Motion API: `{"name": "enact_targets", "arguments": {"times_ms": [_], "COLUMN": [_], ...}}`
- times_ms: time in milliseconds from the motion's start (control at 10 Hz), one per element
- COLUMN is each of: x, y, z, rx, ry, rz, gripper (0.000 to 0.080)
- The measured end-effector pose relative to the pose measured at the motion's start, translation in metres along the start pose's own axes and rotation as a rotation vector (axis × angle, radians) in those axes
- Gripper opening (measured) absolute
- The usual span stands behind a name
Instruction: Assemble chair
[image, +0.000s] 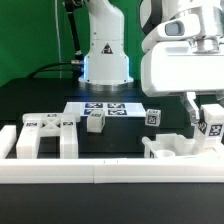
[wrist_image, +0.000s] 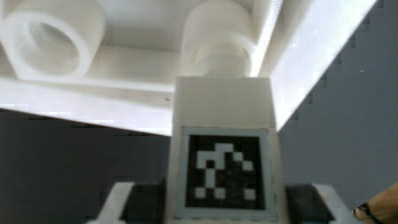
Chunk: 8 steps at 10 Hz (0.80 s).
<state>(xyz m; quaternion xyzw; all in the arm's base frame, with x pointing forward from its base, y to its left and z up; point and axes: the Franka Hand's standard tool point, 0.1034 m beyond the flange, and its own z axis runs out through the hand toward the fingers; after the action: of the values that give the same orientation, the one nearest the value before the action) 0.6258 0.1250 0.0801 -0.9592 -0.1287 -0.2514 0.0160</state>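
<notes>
My gripper (image: 207, 112) hangs at the exterior view's right, shut on a small white post (image: 212, 122) with a black-and-white tag on its face. In the wrist view this post (wrist_image: 228, 150) sits between the two fingers (wrist_image: 135, 204) of the gripper (wrist_image: 228, 203) and points at a white chair piece (wrist_image: 107, 60) with round sockets. That piece (image: 178, 148) lies on the table just below the held post. A legged frame (image: 40, 135) stands at the exterior view's left. Two loose tagged blocks (image: 95, 121) (image: 153, 116) rest near the middle.
The marker board (image: 100, 108) lies flat in front of the robot base (image: 105, 60). A long low white border rail (image: 110, 172) runs along the table's near edge.
</notes>
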Motion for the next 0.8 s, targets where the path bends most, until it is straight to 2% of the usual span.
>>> {"name": "enact_targets", "arguments": {"times_ms": [200, 600, 800], "x": [-0.0019, -0.0071, -0.0082], "y": [-0.0021, -0.0037, -0.0039], "z": [0.0028, 0.0016, 0.0017], "rx": [0.0, -0.009, -0.008], "ry": [0.012, 0.119, 0.103], "rz": [-0.003, -0.017, -0.026], "gripper": [0.0292, 0.0292, 0.0292]}}
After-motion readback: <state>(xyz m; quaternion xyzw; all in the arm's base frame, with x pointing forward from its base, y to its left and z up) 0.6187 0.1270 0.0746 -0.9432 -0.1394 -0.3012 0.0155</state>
